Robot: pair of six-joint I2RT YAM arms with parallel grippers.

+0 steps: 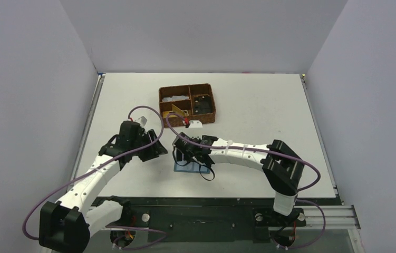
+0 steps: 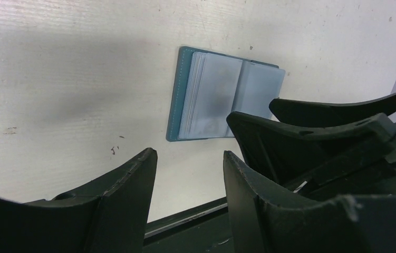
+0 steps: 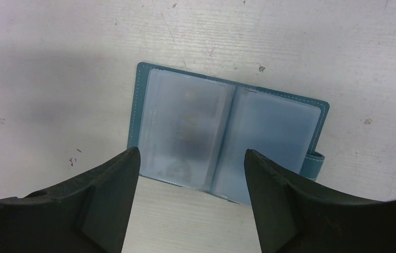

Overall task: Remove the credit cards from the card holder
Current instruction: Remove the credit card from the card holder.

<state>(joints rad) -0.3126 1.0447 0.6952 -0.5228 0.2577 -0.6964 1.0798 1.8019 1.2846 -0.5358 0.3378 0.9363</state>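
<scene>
Three pale lilac-grey walls (image 1: 201, 31) close in a white table (image 1: 269, 110), whose top is scuffed and flecked with small dark marks in the wrist views. Toward the far side stands a brown woven basket (image 1: 184, 87) with compartments, and a thin tan-gold card (image 1: 179, 109) lies slanted in its near-left one. The card holder (image 3: 227, 137) lies on the table in front of the basket and well apart from it, nearer the arms' bases. It is spread open and flat, its teal cover edging two frosted grey-blue sleeves, and its snap tab (image 3: 312, 162) sticks out at one side. A dim brownish blur shows through the left sleeve (too hazy to tell whether it is a card). The right gripper (image 3: 191, 155) hangs directly over the holder with its fingers (image 3: 106, 200) spread wide and nothing between them. One tip sits by the near-left corner and the other over the right panel; whether either touches the holder I cannot tell. From above, this gripper hides most of the holder, leaving only a strip of blue showing. The left gripper (image 2: 190, 155) sits just beside it to the left, its jaws parted about halfway and holding nothing. In its wrist view the holder lies beyond its fingertips on bare table, and the right gripper's black fingers (image 2: 317, 132) cross over the holder's far panel.
</scene>
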